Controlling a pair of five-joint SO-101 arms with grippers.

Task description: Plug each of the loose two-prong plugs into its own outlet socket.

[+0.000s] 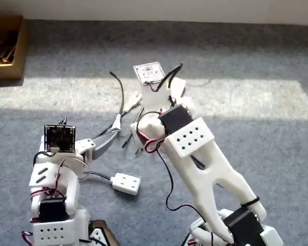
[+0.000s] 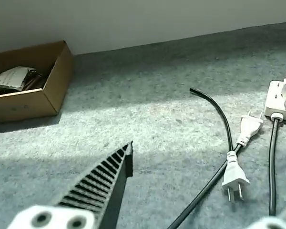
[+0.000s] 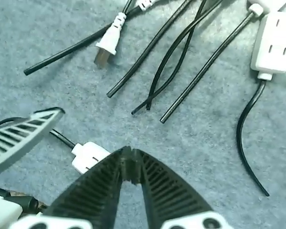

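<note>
2 robot arms stood over a grey carpet (image 1: 277, 143) strewn with black cords (image 3: 181, 52). The right claw (image 3: 131, 164), pinched closed on nothing, hung above the carpet, well short of the nearest white plug (image 3: 88, 156) and not lined up to grab it. The left claw (image 1: 109, 137) was wide open. A white outlet (image 1: 126, 183) lay near the left arm. Another 2-prong plug (image 3: 108, 43) lay farther off, prongs bare.
</note>
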